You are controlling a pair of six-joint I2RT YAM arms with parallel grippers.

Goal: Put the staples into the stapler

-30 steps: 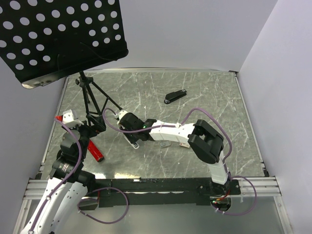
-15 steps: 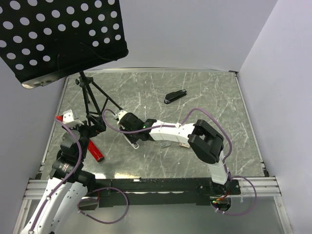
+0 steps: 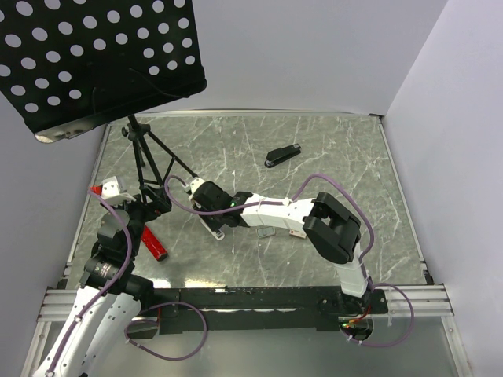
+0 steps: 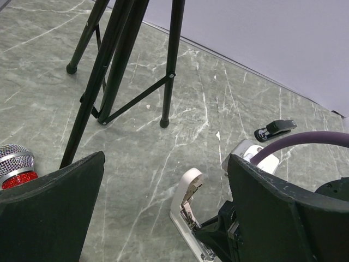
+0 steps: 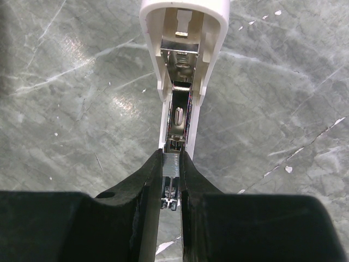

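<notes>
The white stapler (image 5: 182, 33) lies open on the marble table, its metal channel bared; it also shows in the top view (image 3: 214, 228) and the left wrist view (image 4: 187, 192). My right gripper (image 5: 172, 159) is shut on a grey strip of staples (image 5: 172, 164) and holds it right over the near end of that channel, in line with it. In the top view the right gripper (image 3: 212, 214) sits at the table's left middle. My left gripper (image 4: 166, 218) is open and empty, to the left of the stapler. The staples box is not clearly visible.
A black stapler (image 3: 282, 155) lies farther back, also in the left wrist view (image 4: 275, 130). A music stand's tripod (image 3: 145, 161) stands at the left rear. A red microphone (image 4: 16, 164) lies beside the left gripper.
</notes>
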